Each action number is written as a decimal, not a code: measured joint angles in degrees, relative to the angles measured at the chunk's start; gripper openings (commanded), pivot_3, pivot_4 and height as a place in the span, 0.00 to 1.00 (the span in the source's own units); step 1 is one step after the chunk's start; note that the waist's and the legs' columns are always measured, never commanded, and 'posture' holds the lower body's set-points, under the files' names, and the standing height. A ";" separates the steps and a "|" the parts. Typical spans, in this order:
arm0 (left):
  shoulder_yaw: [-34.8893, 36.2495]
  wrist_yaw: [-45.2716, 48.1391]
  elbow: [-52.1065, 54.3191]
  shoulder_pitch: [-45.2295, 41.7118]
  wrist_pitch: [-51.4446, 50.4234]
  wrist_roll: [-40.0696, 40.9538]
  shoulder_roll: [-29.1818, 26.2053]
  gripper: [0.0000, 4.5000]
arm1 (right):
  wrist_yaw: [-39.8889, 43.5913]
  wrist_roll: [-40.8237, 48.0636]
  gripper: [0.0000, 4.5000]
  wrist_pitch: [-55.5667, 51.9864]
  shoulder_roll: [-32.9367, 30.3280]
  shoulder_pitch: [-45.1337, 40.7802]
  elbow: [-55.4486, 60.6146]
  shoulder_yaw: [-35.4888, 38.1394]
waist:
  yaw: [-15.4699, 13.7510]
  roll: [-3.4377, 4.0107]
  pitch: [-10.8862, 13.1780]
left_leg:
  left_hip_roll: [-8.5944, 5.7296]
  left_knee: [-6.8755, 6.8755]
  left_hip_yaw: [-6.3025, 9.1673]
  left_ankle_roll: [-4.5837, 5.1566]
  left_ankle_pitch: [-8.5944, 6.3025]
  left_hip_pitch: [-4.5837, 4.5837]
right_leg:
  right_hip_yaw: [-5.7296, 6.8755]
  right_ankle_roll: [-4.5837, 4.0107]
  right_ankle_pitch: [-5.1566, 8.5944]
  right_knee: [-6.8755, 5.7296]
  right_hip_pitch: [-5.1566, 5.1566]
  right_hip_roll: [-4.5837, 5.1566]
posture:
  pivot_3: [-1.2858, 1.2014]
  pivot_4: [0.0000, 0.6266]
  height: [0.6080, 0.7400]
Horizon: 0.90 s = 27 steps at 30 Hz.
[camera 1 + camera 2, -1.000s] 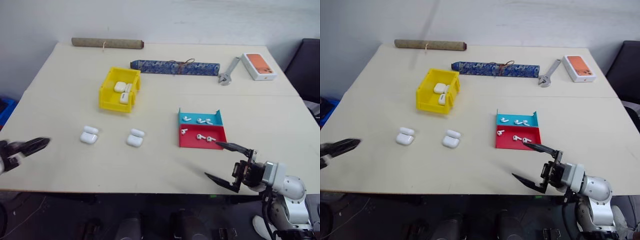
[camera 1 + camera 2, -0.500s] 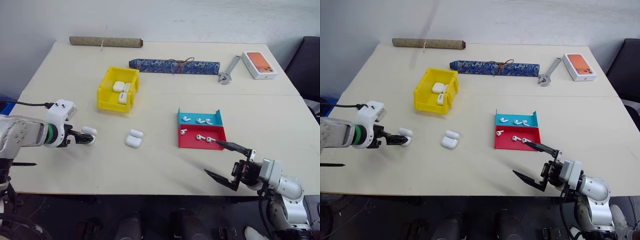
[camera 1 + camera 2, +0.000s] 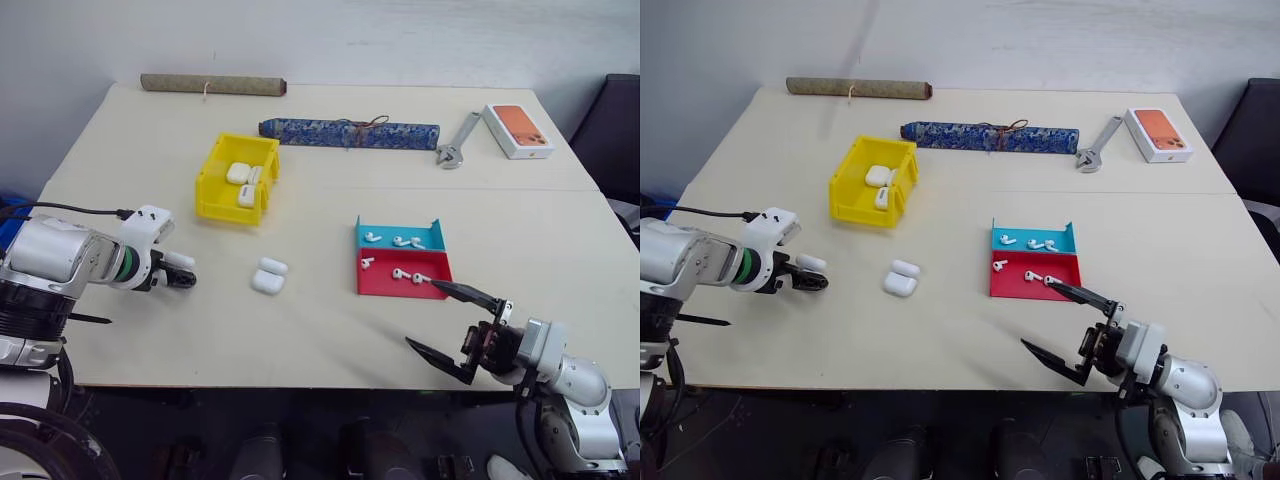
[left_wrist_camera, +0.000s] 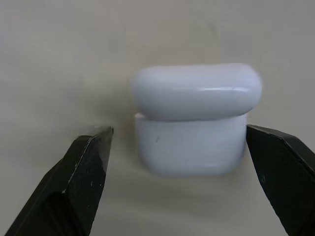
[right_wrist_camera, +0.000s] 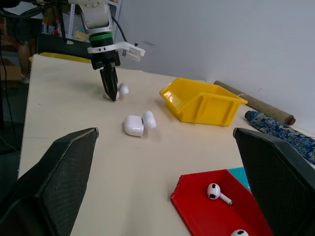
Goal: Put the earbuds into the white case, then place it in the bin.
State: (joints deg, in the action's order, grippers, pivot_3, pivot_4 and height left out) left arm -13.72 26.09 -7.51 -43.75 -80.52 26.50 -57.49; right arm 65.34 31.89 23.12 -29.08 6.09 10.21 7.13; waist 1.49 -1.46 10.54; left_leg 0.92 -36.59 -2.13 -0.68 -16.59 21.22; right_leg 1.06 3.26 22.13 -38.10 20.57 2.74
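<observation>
Now the left gripper (image 4: 179, 147) stands spread around a white case (image 4: 193, 118) on the table (image 3: 300, 330), a finger on each side, neither touching; its lid sits ajar. Closing off-centre could squirt the glossy shell sideways or snap the lid shut before any earbuds (image 3: 400, 273) go in. They lie well apart in the red tray (image 3: 440, 283), near the spread, empty right gripper (image 3: 452, 325). The bin (image 3: 212, 190) stands beyond.
</observation>
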 measured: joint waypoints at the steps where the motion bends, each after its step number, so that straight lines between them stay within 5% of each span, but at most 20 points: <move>1: 0.08 0.20 -0.04 0.00 -0.09 -0.27 0.10 0.99 | -0.14 -0.02 1.00 -0.09 0.00 -0.03 0.20 0.00 | -0.02 0.00 0.00 | 0.00 -0.01 0.01 0.00 0.00 0.00 | 0.00 0.00 0.00 -0.01 0.00 0.00 | 0.52 0.24 1.00; 14: 4.04 -0.16 -1.78 0.08 -1.19 -4.59 4.95 0.99 | -2.56 -0.53 1.00 -2.51 0.00 -0.22 3.29 -0.05 | -0.07 0.01 0.00 | 0.00 -0.48 0.03 0.05 -0.02 -0.05 | -0.01 0.01 0.01 -0.47 -0.08 0.03 | 0.52 0.24 1.00; 21: 3.33 1.08 0.10 0.56 -1.31 -6.27 5.02 0.63 | -3.60 -1.31 1.00 -3.24 0.00 -0.38 3.32 -0.05 | -0.07 0.01 0.00 | 0.00 -0.48 0.04 0.05 -0.02 -0.06 | -0.01 0.01 0.01 -0.48 -0.07 0.03 | 0.52 0.24 1.00; 27: 4.28 2.14 2.82 2.95 -1.26 -6.70 3.85 0.63 | -4.01 -1.80 1.00 -3.27 0.00 -0.83 3.31 -0.30 | 0.23 0.02 -0.01 | 0.00 -0.45 0.02 0.04 -0.02 -0.08 | -0.04 0.01 0.01 -0.51 -0.06 0.02 | 0.52 0.24 1.00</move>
State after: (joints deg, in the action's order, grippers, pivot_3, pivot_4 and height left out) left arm -9.44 28.23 -4.69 -40.80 -81.78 19.80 -53.65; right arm 61.34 30.09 19.86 -29.08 5.26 13.52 6.83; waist 1.72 -1.45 10.53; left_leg 0.93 -37.04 -2.11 -0.63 -16.61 21.14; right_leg 1.02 3.27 22.14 -38.61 20.51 2.77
